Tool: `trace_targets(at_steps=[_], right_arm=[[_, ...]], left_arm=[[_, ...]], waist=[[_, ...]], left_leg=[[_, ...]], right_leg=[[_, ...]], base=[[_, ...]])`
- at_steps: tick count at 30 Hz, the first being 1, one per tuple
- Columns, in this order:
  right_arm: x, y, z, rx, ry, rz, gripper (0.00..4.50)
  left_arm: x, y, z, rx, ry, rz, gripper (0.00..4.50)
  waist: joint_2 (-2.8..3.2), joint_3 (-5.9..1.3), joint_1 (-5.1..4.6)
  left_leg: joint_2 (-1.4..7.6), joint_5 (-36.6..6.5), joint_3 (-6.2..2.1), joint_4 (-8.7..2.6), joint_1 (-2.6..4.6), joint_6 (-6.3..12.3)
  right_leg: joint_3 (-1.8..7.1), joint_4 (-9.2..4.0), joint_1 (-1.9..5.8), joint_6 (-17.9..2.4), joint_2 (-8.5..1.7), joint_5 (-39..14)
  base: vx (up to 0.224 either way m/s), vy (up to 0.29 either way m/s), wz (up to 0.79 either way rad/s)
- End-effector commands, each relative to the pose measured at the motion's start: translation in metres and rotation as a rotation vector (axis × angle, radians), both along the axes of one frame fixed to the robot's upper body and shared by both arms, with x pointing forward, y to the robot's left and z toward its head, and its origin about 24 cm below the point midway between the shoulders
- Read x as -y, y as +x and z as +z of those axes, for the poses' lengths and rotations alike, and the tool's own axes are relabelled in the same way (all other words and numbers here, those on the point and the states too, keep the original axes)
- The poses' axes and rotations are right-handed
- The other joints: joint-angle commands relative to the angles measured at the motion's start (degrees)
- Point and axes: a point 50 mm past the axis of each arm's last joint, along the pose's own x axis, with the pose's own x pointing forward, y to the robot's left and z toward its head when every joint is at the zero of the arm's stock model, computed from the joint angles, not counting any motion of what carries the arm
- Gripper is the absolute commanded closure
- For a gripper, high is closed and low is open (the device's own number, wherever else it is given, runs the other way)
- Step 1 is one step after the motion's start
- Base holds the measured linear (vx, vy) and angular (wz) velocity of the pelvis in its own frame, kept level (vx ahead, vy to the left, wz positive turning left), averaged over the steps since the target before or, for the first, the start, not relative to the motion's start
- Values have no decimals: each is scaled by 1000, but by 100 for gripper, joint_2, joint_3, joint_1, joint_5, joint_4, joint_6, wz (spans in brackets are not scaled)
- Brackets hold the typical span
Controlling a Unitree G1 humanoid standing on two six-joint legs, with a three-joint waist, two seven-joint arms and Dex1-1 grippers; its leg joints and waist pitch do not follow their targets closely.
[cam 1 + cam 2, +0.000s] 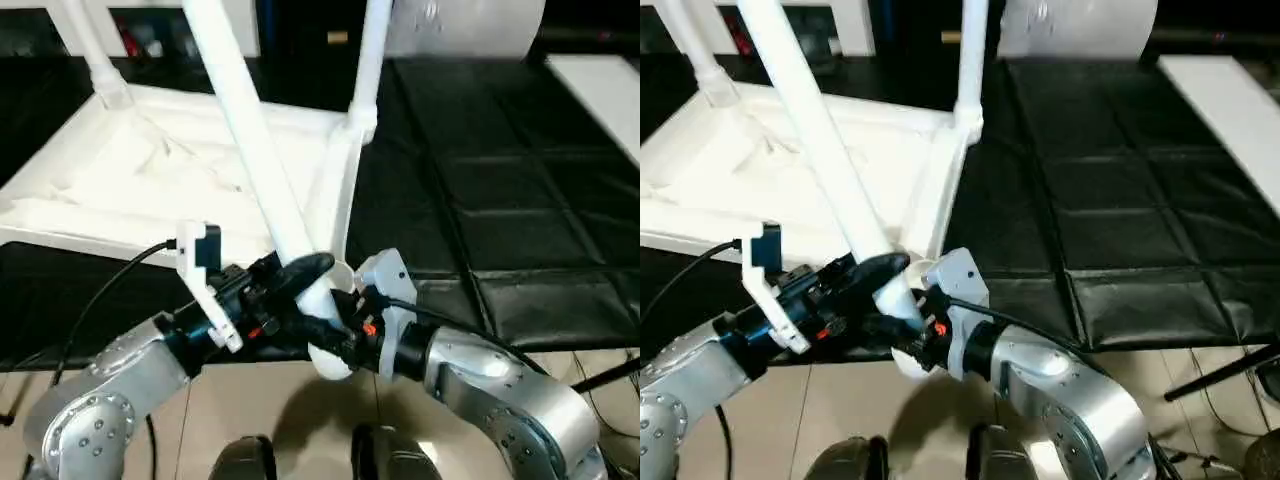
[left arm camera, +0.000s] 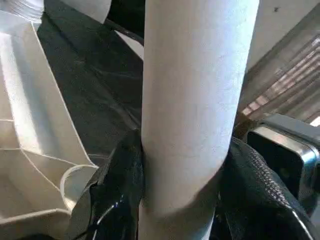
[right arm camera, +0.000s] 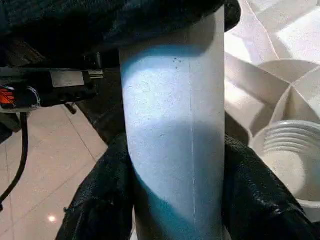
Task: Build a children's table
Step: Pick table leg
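The children's table top (image 1: 120,180) lies upside down on the black worktable, ribs up. Two legs (image 1: 368,70) stand in its far corner sockets. A third white leg (image 1: 255,150) leans up toward the far left, its lower end (image 1: 330,358) hanging just off the near right corner. My left gripper (image 1: 300,272) is shut on this leg near its lower end; its black fingers (image 2: 112,200) press both sides of the tube. Just below, my right gripper (image 1: 345,322) is shut on the same leg (image 3: 175,140) from the other side. The empty near corner socket (image 3: 292,150) lies right beside the tube.
The black-covered worktable (image 1: 500,200) stretches to the right. A white board (image 1: 610,90) lies at its far right and a white roll (image 1: 470,25) at the back. Tiled floor (image 1: 250,400) runs under my forearms.
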Motion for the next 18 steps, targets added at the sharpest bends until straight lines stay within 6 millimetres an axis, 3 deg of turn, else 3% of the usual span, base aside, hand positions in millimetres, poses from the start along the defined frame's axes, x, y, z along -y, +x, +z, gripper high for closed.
trace_targets(at_steps=[1,4,11,15,18], right_arm=[[18,16,4,63,10,-131,258],[23,15,-6,47,-5,-122,258],[27,15,-10,63,7,-90,258],[26,15,-8,81,13,-81,258],[24,17,3,125,53,-69,258]], left_arm=[[17,-19,-11,-37,-38,-207,185],[15,-19,-22,-51,2,-182,185],[9,-23,-33,-45,13,-183,185],[6,-21,-33,-29,19,-173,185],[6,-17,-19,52,18,-195,185]], waist=[[47,-378,20],[10,-393,37],[29,-419,39],[32,-393,42],[14,-394,41]], left_leg=[[450,-1242,-144,-476,-50,71],[463,-1134,-96,-464,-50,185],[485,-730,-83,-435,-96,332],[486,-965,-64,-450,-68,231],[483,-1045,-65,-453,-49,190]], right_leg=[[451,-558,274,-618,-472,-2371],[464,-545,285,-780,-459,-2037],[431,-490,333,-1048,-441,-1659],[427,-546,326,-983,-430,-2079],[427,-567,310,-883,-429,-2318]], base=[[0,0,0],[34,-19,3],[7,-4,1],[0,0,0],[0,0,0]])
